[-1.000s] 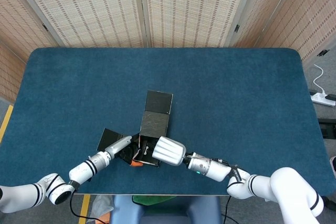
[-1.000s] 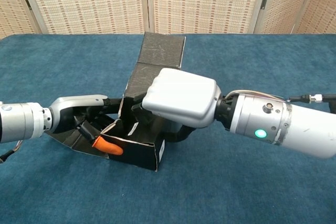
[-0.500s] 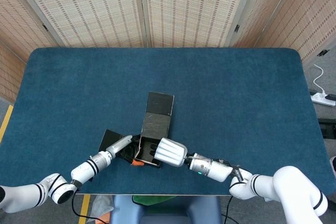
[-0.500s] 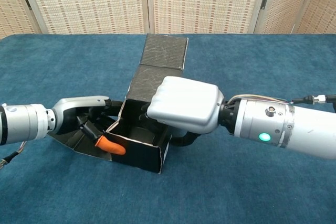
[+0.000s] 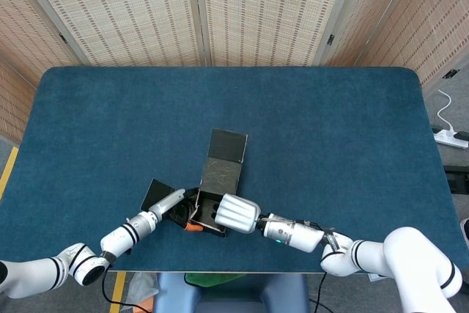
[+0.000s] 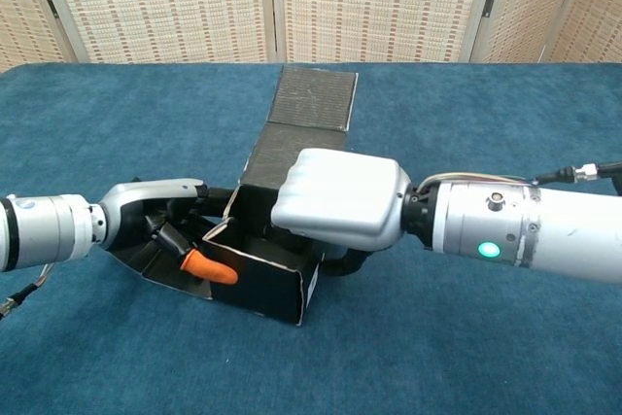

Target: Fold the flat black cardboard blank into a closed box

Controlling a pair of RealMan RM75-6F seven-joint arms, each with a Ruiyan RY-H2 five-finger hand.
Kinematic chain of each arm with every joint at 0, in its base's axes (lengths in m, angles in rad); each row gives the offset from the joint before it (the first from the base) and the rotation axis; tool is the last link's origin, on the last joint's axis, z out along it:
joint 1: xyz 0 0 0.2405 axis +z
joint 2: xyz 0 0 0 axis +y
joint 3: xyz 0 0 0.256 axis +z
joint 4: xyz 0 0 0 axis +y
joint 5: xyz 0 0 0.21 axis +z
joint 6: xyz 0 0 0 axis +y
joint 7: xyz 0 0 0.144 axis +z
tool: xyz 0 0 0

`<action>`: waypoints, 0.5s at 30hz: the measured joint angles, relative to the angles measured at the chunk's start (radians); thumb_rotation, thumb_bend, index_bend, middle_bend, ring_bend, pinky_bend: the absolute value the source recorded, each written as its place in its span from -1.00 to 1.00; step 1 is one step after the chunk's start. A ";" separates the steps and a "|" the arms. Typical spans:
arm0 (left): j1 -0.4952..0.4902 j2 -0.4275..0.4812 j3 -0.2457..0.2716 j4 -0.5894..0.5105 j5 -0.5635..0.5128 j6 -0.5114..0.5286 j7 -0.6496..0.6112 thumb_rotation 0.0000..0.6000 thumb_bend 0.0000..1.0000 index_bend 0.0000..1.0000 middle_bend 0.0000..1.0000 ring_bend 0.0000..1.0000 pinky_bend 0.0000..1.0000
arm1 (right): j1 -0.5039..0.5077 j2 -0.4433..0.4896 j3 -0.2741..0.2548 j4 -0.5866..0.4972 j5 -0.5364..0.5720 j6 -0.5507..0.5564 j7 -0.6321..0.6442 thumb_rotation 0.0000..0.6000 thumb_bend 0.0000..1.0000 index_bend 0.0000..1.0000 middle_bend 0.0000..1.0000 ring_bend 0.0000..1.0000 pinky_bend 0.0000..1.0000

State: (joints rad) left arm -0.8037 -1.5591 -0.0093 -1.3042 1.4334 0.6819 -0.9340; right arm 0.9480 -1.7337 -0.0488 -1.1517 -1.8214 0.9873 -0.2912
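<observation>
The black cardboard box (image 5: 218, 177) (image 6: 260, 277) sits half folded near the table's front edge, its walls raised and its top open. Its lid panel (image 5: 228, 145) (image 6: 315, 96) lies flat on the far side. My right hand (image 5: 238, 212) (image 6: 340, 199) covers the box's right wall and grips it, fingers curled down inside. My left hand (image 5: 173, 204) (image 6: 155, 213) comes in from the left over the outspread left flap (image 5: 157, 192). It holds the left wall, and an orange-tipped finger (image 6: 210, 270) lies outside the box.
The blue table (image 5: 330, 137) stretches wide behind and to the right of the box. Its front edge (image 5: 242, 270) runs close below both forearms. Woven screens (image 5: 198, 12) stand behind the table. A power strip (image 5: 451, 135) lies off the right edge.
The box has slid a little right and nearer, turning slightly, with both hands still on it. The right hand has sunk lower over the right wall.
</observation>
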 measured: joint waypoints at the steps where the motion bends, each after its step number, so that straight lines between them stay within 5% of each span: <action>1: 0.001 -0.001 -0.002 0.001 -0.002 -0.001 0.002 1.00 -0.60 -0.42 -0.40 0.06 0.22 | 0.002 0.003 0.001 -0.004 0.001 -0.005 0.000 1.00 -0.61 0.80 0.79 0.58 1.00; 7: 0.007 -0.003 -0.011 0.002 -0.011 -0.002 0.019 1.00 -0.60 -0.42 -0.40 0.06 0.22 | 0.012 0.027 -0.002 -0.025 0.004 -0.023 0.002 1.00 -0.62 0.99 0.99 0.61 1.00; 10: 0.009 -0.006 -0.015 0.003 -0.019 -0.003 0.034 1.00 -0.60 -0.42 -0.40 0.06 0.22 | 0.010 0.031 -0.007 -0.021 -0.005 -0.008 0.004 1.00 -0.62 0.97 0.82 0.60 1.00; 12: 0.011 -0.010 -0.020 0.004 -0.027 -0.004 0.049 1.00 -0.60 -0.43 -0.40 0.05 0.20 | 0.007 0.036 -0.010 -0.013 -0.015 0.009 0.006 1.00 -0.63 0.79 0.53 0.58 1.00; 15: 0.015 -0.015 -0.027 0.002 -0.039 0.001 0.077 1.00 -0.60 -0.44 -0.42 -0.04 0.16 | 0.001 0.048 -0.015 -0.001 -0.025 0.036 0.011 1.00 -0.73 0.15 0.01 0.55 1.00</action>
State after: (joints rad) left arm -0.7886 -1.5742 -0.0364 -1.3019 1.3949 0.6825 -0.8574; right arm 0.9490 -1.6855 -0.0637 -1.1527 -1.8467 1.0233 -0.2799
